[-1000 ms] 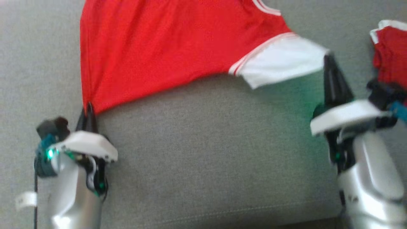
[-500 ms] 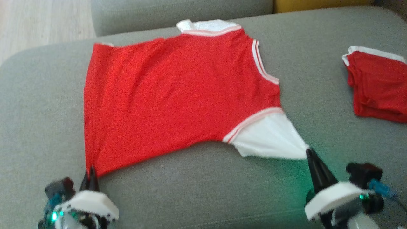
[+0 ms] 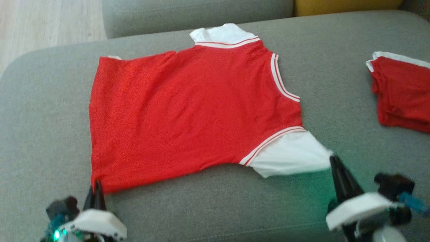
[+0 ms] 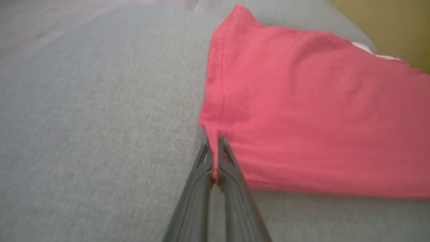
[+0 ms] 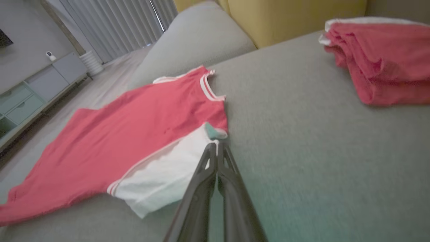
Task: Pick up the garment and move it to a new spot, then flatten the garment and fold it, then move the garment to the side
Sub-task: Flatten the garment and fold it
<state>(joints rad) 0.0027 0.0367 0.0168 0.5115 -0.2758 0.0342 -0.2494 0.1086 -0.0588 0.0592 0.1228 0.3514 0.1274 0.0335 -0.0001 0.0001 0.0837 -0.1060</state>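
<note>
The garment is a red shirt with white sleeves and white-striped trim, spread nearly flat on a grey couch seat. My left gripper is at the lower left, shut on the shirt's near hem corner. In the left wrist view a pinch of the red cloth sits between the closed left gripper fingers. My right gripper is at the lower right, shut at the tip of the near white sleeve. From the right wrist, the right gripper meets that sleeve's corner.
A second red garment with white trim lies folded at the couch's right, also in the right wrist view. A yellow cushion and a grey cushion stand behind. Wooden floor lies off the couch's left edge.
The head camera has tilted up, so the whole shirt now shows. The near sleeve, pulled taut half a second ago, is still drawn out. Both grippers keep their hold.
</note>
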